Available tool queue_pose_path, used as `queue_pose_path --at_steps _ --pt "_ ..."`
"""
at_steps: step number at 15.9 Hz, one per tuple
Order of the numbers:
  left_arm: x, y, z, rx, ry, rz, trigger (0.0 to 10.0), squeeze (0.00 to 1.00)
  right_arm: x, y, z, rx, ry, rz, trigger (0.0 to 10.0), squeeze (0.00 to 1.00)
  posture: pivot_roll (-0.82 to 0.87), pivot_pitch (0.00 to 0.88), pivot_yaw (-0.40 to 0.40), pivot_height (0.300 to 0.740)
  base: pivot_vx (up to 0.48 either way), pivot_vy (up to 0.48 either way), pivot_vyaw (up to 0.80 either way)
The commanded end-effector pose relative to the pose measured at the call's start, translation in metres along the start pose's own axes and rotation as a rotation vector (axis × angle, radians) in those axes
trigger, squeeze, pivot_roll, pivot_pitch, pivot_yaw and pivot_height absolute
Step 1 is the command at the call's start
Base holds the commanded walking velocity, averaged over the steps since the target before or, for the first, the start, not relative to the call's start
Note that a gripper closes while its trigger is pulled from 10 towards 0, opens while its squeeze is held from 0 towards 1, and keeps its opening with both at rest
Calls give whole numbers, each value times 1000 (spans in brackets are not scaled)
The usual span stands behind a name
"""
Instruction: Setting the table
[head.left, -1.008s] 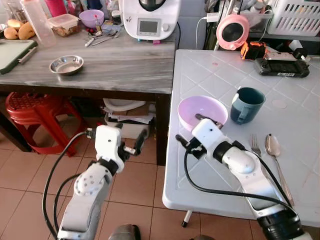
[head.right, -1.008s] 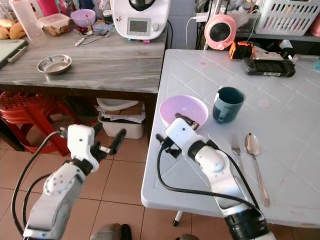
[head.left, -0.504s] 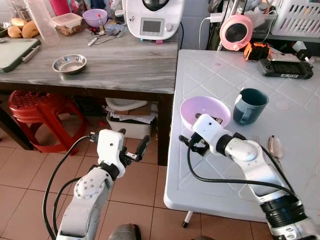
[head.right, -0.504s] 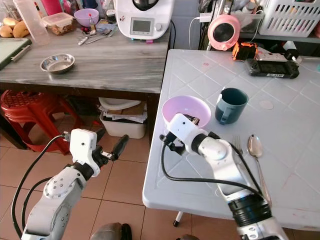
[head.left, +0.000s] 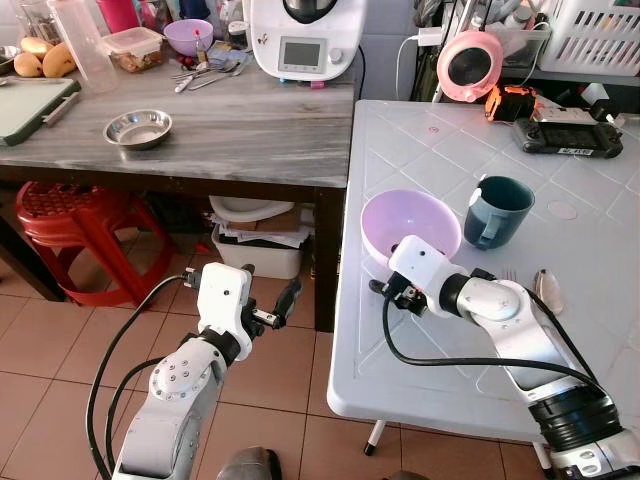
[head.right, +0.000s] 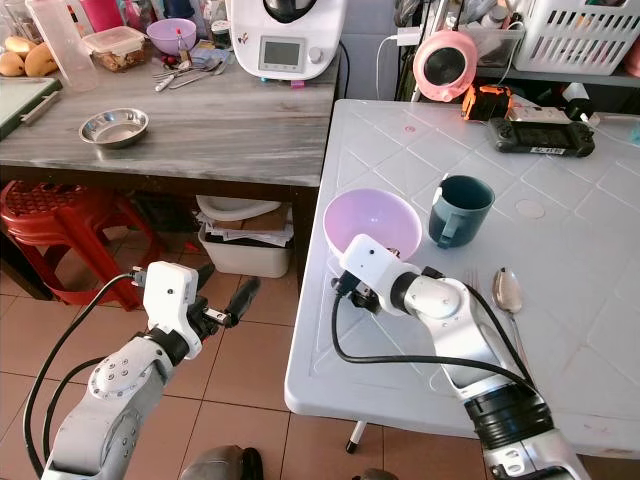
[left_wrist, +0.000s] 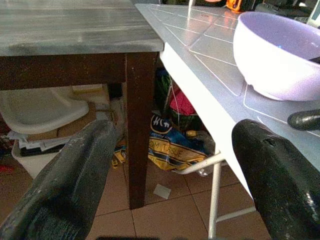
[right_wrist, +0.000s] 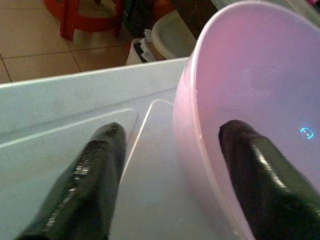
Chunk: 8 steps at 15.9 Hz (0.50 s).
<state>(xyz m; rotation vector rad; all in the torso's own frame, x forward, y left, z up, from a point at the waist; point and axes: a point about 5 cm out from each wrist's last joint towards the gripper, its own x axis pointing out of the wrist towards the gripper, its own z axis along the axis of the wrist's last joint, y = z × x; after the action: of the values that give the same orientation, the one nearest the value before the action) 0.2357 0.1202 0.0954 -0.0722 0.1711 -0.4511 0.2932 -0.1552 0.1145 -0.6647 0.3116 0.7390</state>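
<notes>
Nearest to you, at the lower left of the left eye view, your left end effector (head.left: 268, 300) is hanging over the tiled floor (head.left: 60, 350) in front of the dark-legged wooden tabletop (head.left: 230, 120), its two fingers spread apart and grasping nothing. At the lower centre of the frame, your right end effector (right_wrist: 172, 165) is sitting at the near rim of the pink bowl (head.left: 410, 224) on the white tabletop (head.left: 420, 150). In the right wrist view its fingers are parted and straddling the rim, one finger (right_wrist: 252, 175) inside the bowl and the other outside over the tabletop, not yet clenched on it. Just right of the bowl, a dark teal mug (head.left: 497, 209) is standing upright. Lower right of the mug, a fork (head.left: 510, 275) and a spoon (head.left: 548, 290) are lying side by side, partly hidden by your right arm. Farther back, at the upper left, a small steel dish (head.left: 138, 128) is resting on the wooden tabletop.
</notes>
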Motion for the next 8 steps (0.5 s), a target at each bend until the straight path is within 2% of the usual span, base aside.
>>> queue_pose_path --at_steps 1,8 --pt "-2 -1 3 11 -1 -9 10000 0 -1 -3 1 -16 9 2 0 0 -1 10 22 740 0 0 0" --pt "-1 -1 0 16 23 -5 10000 0 -3 -1 -5 -19 35 11 0 0 -5 11 22 740 0 0 0"
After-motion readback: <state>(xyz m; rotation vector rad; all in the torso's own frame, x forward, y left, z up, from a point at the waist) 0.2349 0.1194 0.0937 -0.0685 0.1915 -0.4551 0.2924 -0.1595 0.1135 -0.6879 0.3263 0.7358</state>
